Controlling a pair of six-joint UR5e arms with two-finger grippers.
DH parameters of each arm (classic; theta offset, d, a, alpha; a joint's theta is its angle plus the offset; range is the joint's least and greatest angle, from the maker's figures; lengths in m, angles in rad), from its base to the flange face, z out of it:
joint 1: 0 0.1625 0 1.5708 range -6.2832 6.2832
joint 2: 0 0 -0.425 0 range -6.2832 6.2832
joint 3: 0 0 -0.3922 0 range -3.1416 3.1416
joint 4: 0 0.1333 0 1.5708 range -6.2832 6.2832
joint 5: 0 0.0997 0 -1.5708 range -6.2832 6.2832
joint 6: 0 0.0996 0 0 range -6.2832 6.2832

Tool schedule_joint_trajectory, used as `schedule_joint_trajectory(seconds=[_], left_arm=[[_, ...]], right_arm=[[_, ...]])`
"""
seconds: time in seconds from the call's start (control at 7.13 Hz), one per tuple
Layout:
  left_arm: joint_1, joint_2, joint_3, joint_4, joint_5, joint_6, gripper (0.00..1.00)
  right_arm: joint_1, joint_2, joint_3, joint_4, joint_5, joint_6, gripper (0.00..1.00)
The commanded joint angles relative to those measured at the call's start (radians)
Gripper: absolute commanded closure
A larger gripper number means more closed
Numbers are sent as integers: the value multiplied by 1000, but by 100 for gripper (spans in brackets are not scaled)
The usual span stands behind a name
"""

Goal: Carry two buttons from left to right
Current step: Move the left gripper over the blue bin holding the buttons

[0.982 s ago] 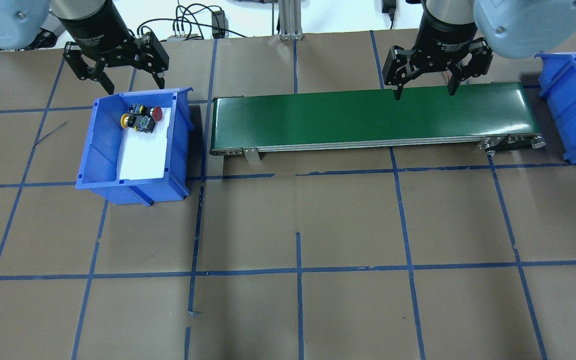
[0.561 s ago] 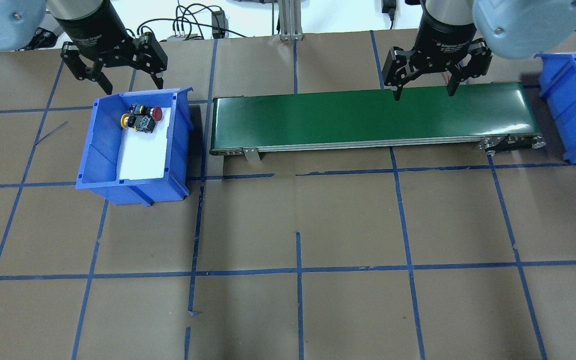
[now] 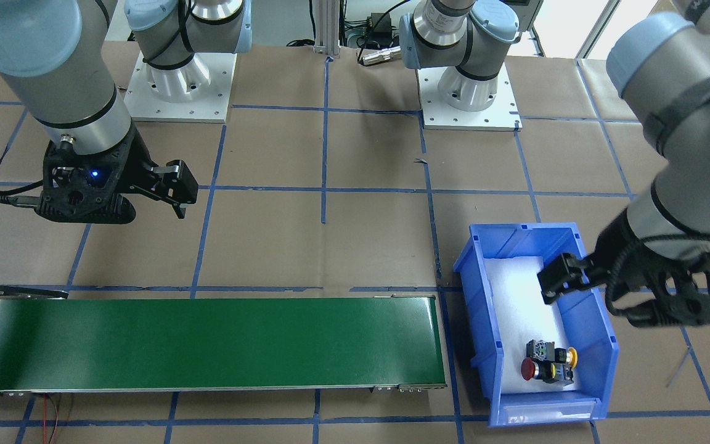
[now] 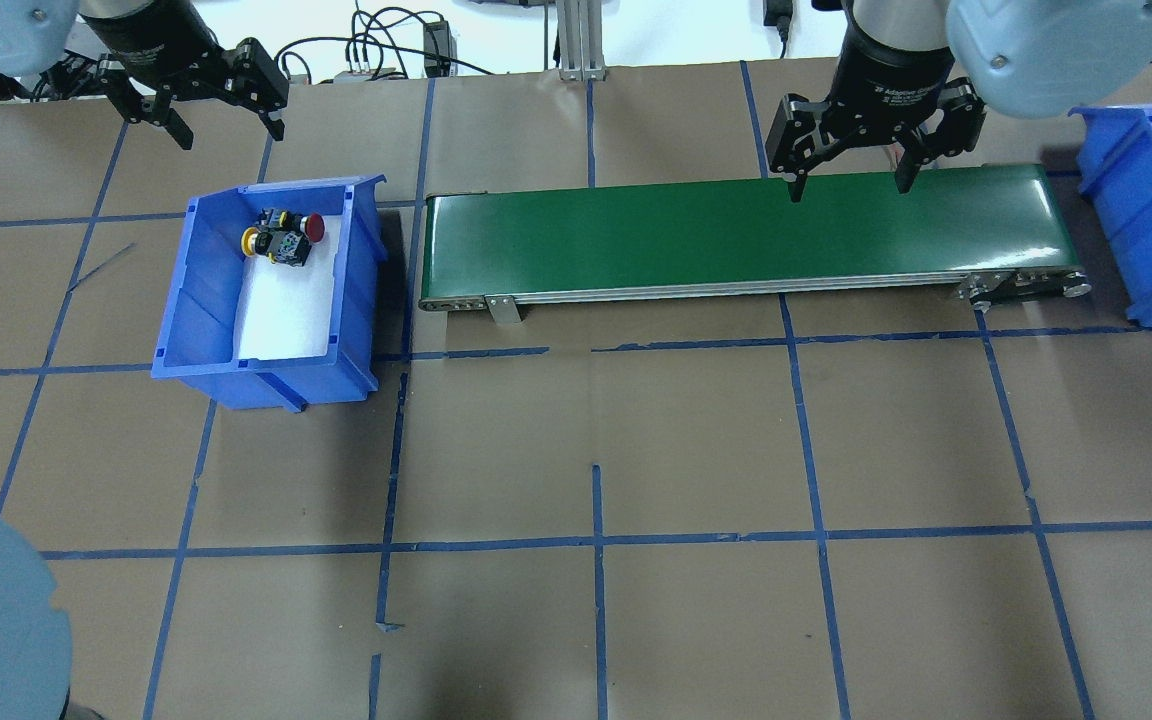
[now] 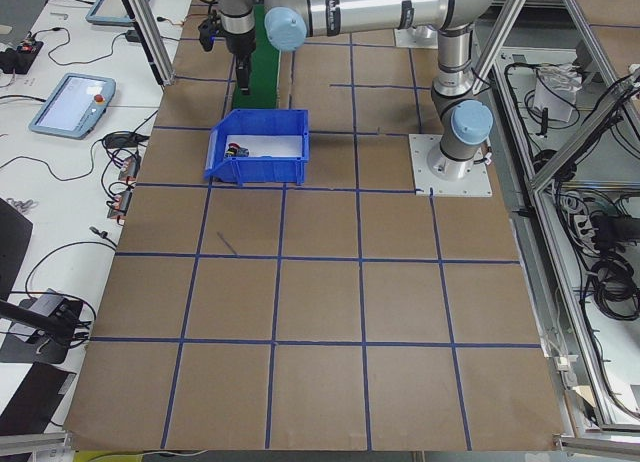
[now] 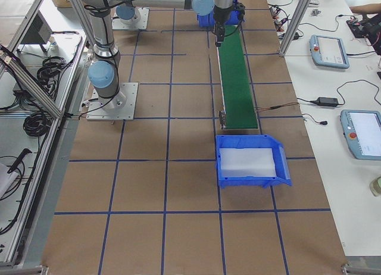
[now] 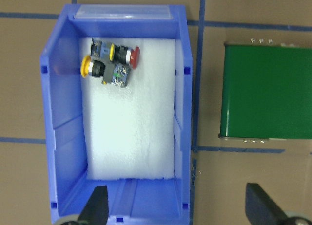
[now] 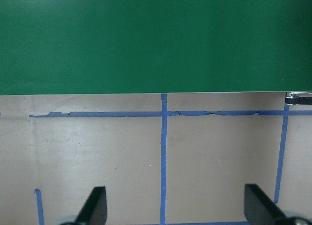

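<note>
buttons (image 4: 284, 240) huddled indistinctly, right bin (image 4: 1136, 230) cut off

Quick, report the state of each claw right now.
Left claw: open, holding nothing.
Right claw: open, holding nothing.

Overhead looks down and forward from behind the robot; the front camera faces it; end cameras stand far back; wrist cameras look straight down, close, left over the blue bin (image 7: 58, 88), right over the green belt (image 8: 156, 40) every view shares.
</note>
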Motion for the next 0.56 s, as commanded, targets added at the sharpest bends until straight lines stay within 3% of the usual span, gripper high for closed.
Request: schedule_joint_trajectory(seconds=[0.0,0.42], left_arm=[[26,-197,134,83,-7,65,0],[9,-282,146,97,-7,128,0]], right_arm=[[-1,0,3,0,-1,0,0],[-1,0,5,0,-1,0,0]])
